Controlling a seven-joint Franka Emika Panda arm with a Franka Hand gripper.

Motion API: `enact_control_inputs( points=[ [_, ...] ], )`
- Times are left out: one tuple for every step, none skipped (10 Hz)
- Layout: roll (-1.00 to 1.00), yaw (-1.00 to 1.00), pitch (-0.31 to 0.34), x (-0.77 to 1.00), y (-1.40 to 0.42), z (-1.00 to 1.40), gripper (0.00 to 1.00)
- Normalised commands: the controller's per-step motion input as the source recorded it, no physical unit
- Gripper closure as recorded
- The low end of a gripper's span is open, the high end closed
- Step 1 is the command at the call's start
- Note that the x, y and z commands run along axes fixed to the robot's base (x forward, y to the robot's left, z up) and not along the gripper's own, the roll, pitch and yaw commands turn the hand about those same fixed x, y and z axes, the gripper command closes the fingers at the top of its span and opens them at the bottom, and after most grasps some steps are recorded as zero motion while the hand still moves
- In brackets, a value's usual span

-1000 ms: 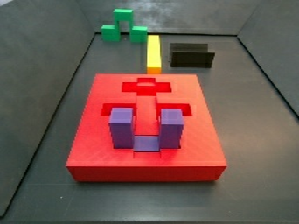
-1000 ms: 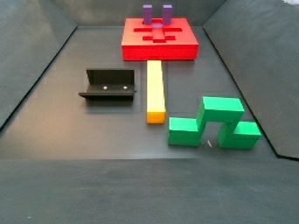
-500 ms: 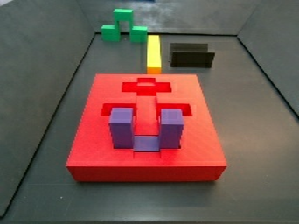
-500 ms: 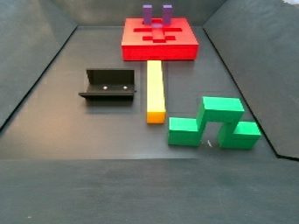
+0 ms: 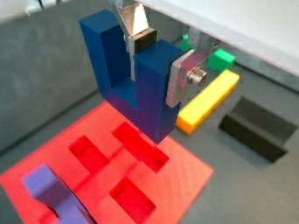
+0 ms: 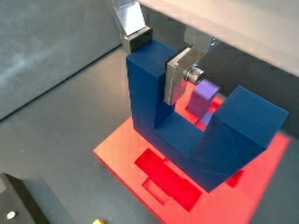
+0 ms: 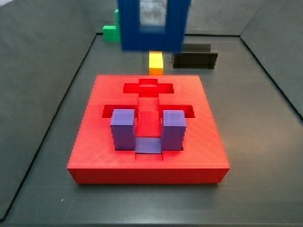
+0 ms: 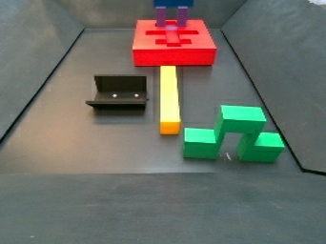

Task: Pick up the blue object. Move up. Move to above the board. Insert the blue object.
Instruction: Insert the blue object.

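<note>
My gripper [image 5: 158, 61] is shut on one prong of the blue object [image 5: 131, 83], a dark navy U-shaped block that hangs with its base down. Silver fingers [image 6: 177, 72] press that prong from two sides in both wrist views. The block hangs in the air above the red board [image 5: 187, 179], over its recessed cutouts. In a side view the blue object [image 7: 151, 31] shows at the top, over the board's [image 7: 106, 151] far end. Another side view catches only a blue edge [image 8: 173, 3] above the board [image 8: 147, 52].
A lighter purple U-shaped block [image 7: 122, 129] stands in a slot at one end of the board. A yellow bar [image 8: 169, 95] lies on the floor beyond the board, with the dark fixture [image 8: 117, 93] beside it and green blocks [image 8: 235, 133] further off.
The blue object and the gripper were out of both side views before. Now the blue object has come in at the top, over the board. Nothing else has moved.
</note>
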Motion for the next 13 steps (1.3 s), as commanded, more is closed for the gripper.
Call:
enact_control_inputs(
  points=[
    [-0.05, 0.00, -0.070, 0.26, 0.09, -0.79, 1.00],
    [0.00, 0.00, -0.109, 0.31, 0.13, -0.62, 1.00],
    [0.00, 0.00, -0.139, 0.15, 0.17, -0.55, 1.00],
    [0.00, 0.00, -0.130, 0.00, 0.16, -0.54, 1.00],
    [0.00, 0.00, -0.106, 0.00, 0.11, -0.43, 1.00],
    [0.00, 0.00, -0.149, -0.18, 0.01, -0.29, 1.00],
    [-0.02, 0.00, -0.191, -0.23, 0.00, -0.21, 1.00],
    [-0.01, 0.00, -0.183, -0.22, 0.00, -0.21, 1.00],
    [-0.02, 0.00, -0.181, -0.25, 0.00, -0.21, 1.00],
    [-0.01, 0.00, -0.170, -0.27, 0.00, -0.19, 1.00],
    [-0.01, 0.03, -0.177, -0.27, -0.10, -0.05, 1.00],
    [0.00, 0.06, -0.140, -0.12, -0.20, 0.00, 1.00],
    [0.00, 0.07, -0.120, -0.03, -0.19, 0.00, 1.00]
  ],
)
